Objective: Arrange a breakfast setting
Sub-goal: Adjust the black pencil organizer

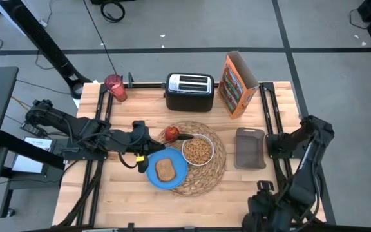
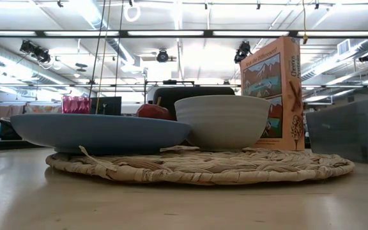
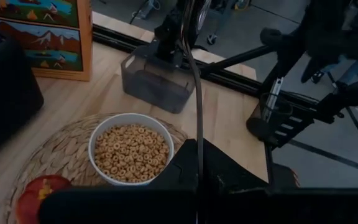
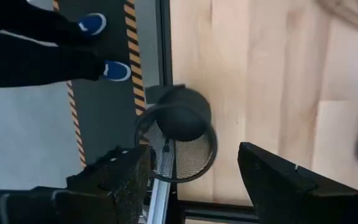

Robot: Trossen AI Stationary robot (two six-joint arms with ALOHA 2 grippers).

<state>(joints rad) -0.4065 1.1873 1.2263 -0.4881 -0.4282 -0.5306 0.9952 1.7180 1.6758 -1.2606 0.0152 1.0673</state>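
The left gripper's (image 1: 148,153) jaws are closed on the metal spoon (image 3: 194,81), whose thin handle stands up between the fingers in the left wrist view; the right gripper's (image 4: 194,171) jaws stand apart with nothing between them, over the near right edge of the table (image 1: 118,187), beside a dark mesh cup (image 4: 178,146) fixed at that edge. The left gripper hovers above the left side of the woven straw placemat (image 1: 211,171), between the red apple (image 1: 171,133) and the blue plate (image 1: 153,173); the plate sits on the placemat's near left edge, partly overhanging it, with the toast slice (image 1: 165,170) lying flat on it; the white bowl (image 1: 198,150), filled with cereal rings, sits on the mat just right of the plate; the apple rests on the mat's far left part, near the bowl. The pink-red cup (image 1: 114,87) stands at the far left of the table, well apart from the mat; a black toaster (image 1: 189,91) and an upright cereal box (image 1: 238,84) stand along the far edge; a grey container (image 1: 250,147) lies right of the mat. A person's shoes (image 4: 104,46) show on the floor beyond the table.
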